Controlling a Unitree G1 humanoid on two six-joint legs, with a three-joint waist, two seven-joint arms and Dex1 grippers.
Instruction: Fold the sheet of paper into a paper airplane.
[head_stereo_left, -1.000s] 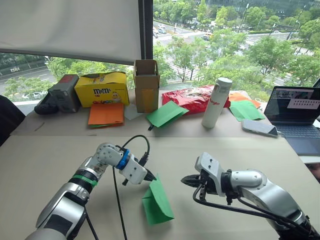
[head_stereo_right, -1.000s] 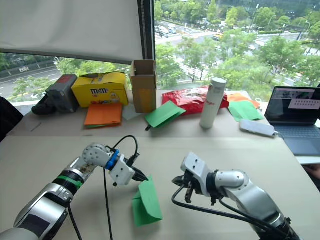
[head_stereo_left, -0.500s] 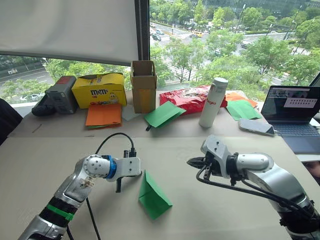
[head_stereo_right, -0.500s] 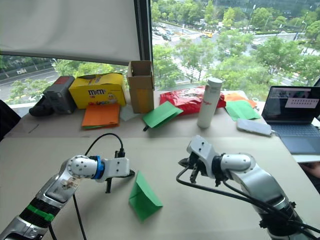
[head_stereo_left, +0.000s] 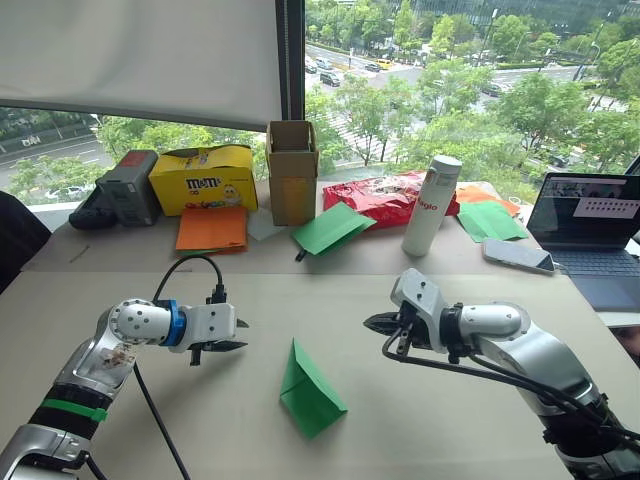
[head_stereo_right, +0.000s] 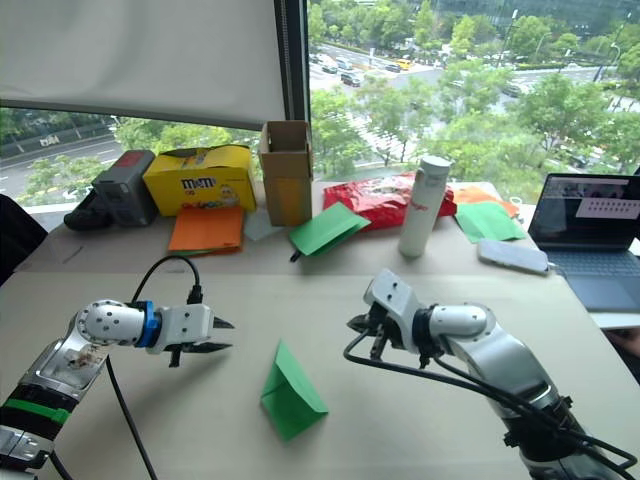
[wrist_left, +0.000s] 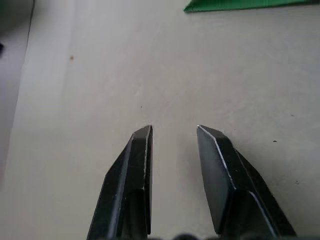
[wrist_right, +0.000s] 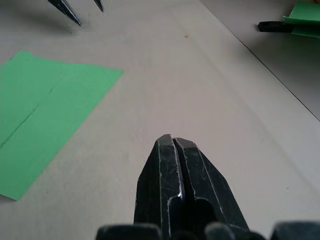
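Observation:
The green sheet of paper (head_stereo_left: 310, 392) lies on the beige table, folded into a pointed, layered wedge like a paper airplane, its tip toward the window. My left gripper (head_stereo_left: 242, 335) is open and empty a short way left of it, fingers pointing at it. In the left wrist view the gripper (wrist_left: 174, 131) hovers over bare table, and the paper's edge (wrist_left: 250, 5) is ahead. My right gripper (head_stereo_left: 368, 322) is shut and empty, up and right of the paper. The right wrist view has the shut gripper (wrist_right: 171, 140), the paper (wrist_right: 45, 115) and the left gripper's fingertips (wrist_right: 75, 11).
Along the window at the back stand a black device (head_stereo_left: 125, 188), a yellow box (head_stereo_left: 203, 178), orange sheets (head_stereo_left: 212, 228), a cardboard box (head_stereo_left: 292, 170), another green sheet (head_stereo_left: 332, 228), a red bag (head_stereo_left: 385, 195) and a white bottle (head_stereo_left: 432, 205). A phone (head_stereo_left: 518, 255) and a laptop (head_stereo_left: 590, 230) lie at the right.
My left gripper has let go of the paper's edge and drawn back to the left, now open. The paper stands as a raised wedge on the table. The right gripper has moved a little toward the window and up.

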